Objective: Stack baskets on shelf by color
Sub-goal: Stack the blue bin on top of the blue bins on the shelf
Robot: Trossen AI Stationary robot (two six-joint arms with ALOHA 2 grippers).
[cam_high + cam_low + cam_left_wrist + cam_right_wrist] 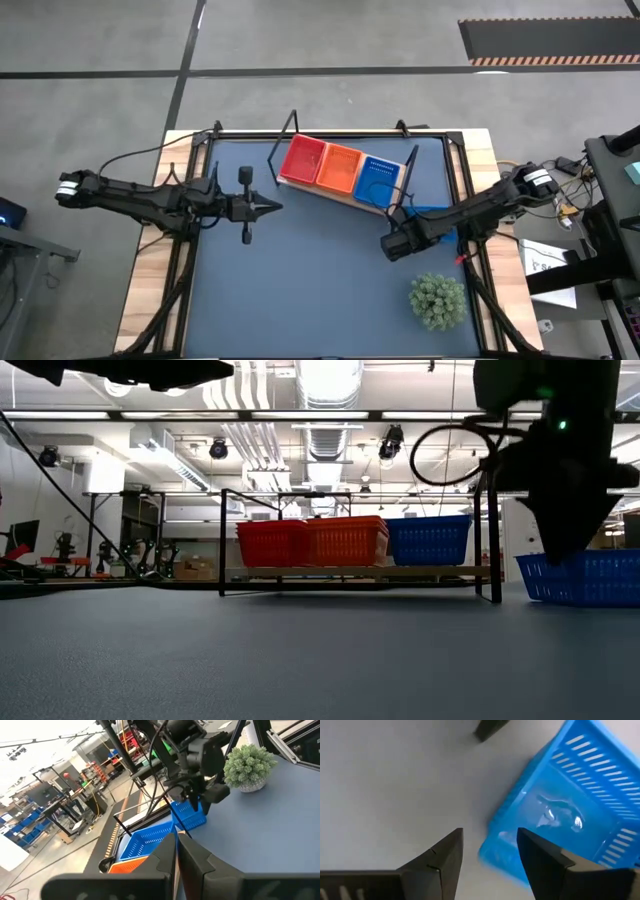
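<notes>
The wooden shelf (340, 192) stands at the table's far side and carries a red basket (302, 159), an orange basket (341, 168) and a blue basket (378, 179) side by side. Another blue basket (436, 214) rests flat on the table to the shelf's right, also seen as a blue basket (585, 578) in the low view. My right gripper (490, 847) is open above a corner of this blue basket (570, 805), one finger over its inside and one over the table. My left gripper (270, 208) is shut and hovers left of centre. My right gripper straddles the corner wall (492, 842) of the loose blue basket from above, pointing down. Whether a finger touches the wall I cannot tell. The basket sits flat on the table.
A green spiky plant (437, 300) in a pot stands near the table's near right corner, close to the right arm. The shelf's black wire ends (222, 540) rise at both sides. Bare blue tabletop (300, 290) lies in the middle and near left.
</notes>
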